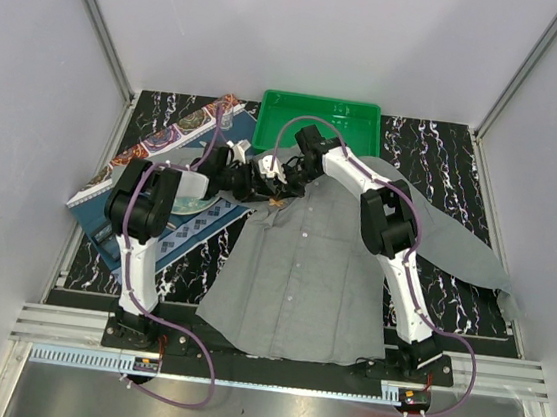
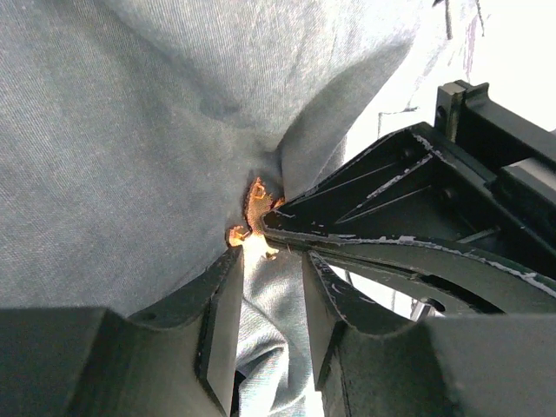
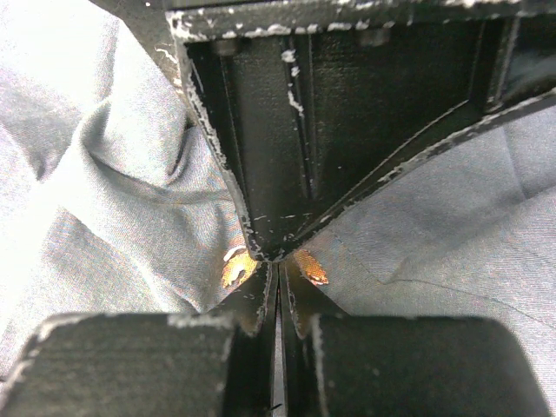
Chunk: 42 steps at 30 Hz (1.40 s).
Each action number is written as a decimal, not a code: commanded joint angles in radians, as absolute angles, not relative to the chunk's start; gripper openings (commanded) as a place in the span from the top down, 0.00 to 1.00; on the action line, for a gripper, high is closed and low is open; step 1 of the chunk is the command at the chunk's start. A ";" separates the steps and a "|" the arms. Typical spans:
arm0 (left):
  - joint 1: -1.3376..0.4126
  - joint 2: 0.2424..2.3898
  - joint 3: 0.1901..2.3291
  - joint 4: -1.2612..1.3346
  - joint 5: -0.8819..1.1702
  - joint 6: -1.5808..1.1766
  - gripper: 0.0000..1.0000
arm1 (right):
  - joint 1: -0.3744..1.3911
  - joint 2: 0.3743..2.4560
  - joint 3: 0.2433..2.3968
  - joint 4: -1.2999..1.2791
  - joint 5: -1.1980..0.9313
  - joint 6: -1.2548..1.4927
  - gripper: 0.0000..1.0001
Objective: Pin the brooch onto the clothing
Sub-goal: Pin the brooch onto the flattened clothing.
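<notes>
The grey shirt, the clothing [image 1: 301,272], lies spread flat on the table, collar toward the back. Both grippers meet at its collar area. The tiny red-orange brooch [image 1: 277,200] glints just below them. In the right wrist view my right gripper [image 3: 278,265] is shut, and the brooch's orange petals [image 3: 234,269] stick out on either side of its tips. In the left wrist view my left gripper [image 2: 271,261] is part open at the clothing [image 2: 130,130], tips right at the brooch [image 2: 254,217]. The two grippers touch tip to tip.
A green tray [image 1: 318,123] stands at the back behind the grippers. A dark blue patterned placemat [image 1: 164,155] with a teal plate [image 1: 193,204] lies at the left. One sleeve [image 1: 465,250] stretches out right over the black marbled table [image 1: 437,146].
</notes>
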<state>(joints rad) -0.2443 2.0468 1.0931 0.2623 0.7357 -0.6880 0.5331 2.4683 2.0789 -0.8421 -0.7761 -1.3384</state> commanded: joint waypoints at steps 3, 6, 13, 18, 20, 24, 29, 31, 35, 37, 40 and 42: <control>-0.252 2.068 1.140 0.229 0.701 -0.647 0.66 | 0.549 2.450 2.059 -0.848 -0.739 -1.345 0.94; -0.250 2.072 1.143 0.199 0.683 -0.638 0.70 | 0.549 2.450 2.057 -0.847 -0.738 -1.348 0.92; -0.242 2.071 1.126 0.178 0.666 -0.638 0.79 | 0.549 2.439 2.048 -0.839 -0.742 -1.356 0.87; -0.242 2.085 1.137 0.169 0.670 -0.644 0.83 | 0.548 2.433 2.049 -0.838 -0.741 -1.350 0.81; -0.242 2.086 1.140 0.170 0.672 -0.644 0.83 | 0.548 2.425 2.049 -0.835 -0.739 -1.350 0.87; -0.238 2.068 1.105 0.257 0.706 -0.670 0.77 | 0.548 2.430 2.043 -0.835 -0.733 -1.368 0.98; -0.215 2.053 1.060 0.383 0.738 -0.744 0.66 | 0.548 2.447 2.059 -0.838 -0.732 -1.350 1.00; -0.215 2.051 1.061 0.399 0.745 -0.753 0.65 | 0.548 2.447 2.059 -0.836 -0.732 -1.348 1.00; -0.215 2.057 1.061 0.436 0.762 -0.772 0.62 | 0.546 2.448 2.059 -0.836 -0.733 -1.351 1.00; -0.219 2.062 1.075 0.419 0.755 -0.766 0.62 | 0.548 2.447 2.056 -0.838 -0.735 -1.354 1.00; -0.232 2.071 1.110 0.325 0.724 -0.712 0.63 | 0.548 2.445 2.054 -0.838 -0.735 -1.359 1.00; -0.238 2.074 1.124 0.273 0.710 -0.677 0.65 | 0.548 2.444 2.057 -0.836 -0.735 -1.358 1.00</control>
<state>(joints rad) -0.2241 2.0640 1.0752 0.3302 0.7334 -0.7410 0.5350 2.4619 2.0636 -0.8150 -0.7712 -1.3495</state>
